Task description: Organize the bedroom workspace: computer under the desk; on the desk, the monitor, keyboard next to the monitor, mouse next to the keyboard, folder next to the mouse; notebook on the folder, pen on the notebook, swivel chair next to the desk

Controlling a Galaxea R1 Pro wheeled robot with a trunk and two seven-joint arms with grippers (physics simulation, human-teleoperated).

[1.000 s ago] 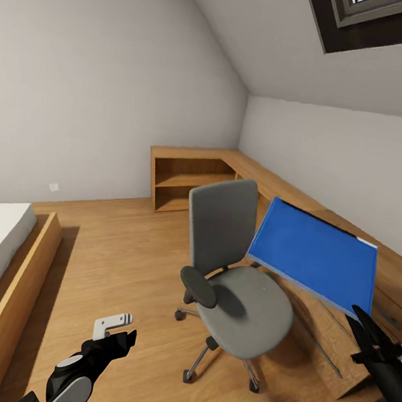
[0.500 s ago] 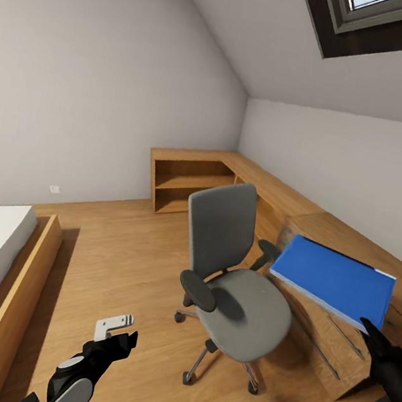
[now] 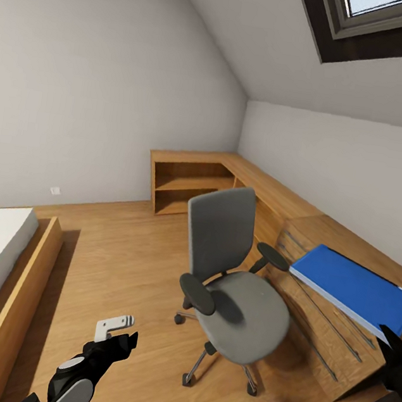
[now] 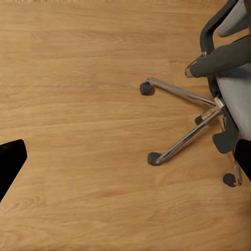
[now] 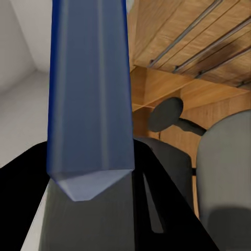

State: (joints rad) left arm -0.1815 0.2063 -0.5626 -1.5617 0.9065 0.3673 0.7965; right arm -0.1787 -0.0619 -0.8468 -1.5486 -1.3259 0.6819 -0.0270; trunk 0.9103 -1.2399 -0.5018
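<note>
You get a bright, evenly lit room, with daylight from the skylight (image 3: 373,21) in the sloped ceiling. Your swivel chair (image 3: 234,282) throws a soft shadow on the wood floor (image 3: 121,266) towards the dresser (image 3: 329,289). The head view bends straight lines near its edges. In the right wrist view the folder (image 5: 89,89) sits very close, blurred and washed pale, between dark fingers (image 5: 26,209).

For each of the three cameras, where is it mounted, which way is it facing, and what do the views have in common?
Head view: high on the robot, looking down at the swivel chair, both grippers at the lower edge, folder at right.
Left wrist view: aimed down at the floor and chair base.
Right wrist view: looks along the held folder.
Shared: the chair.
</note>
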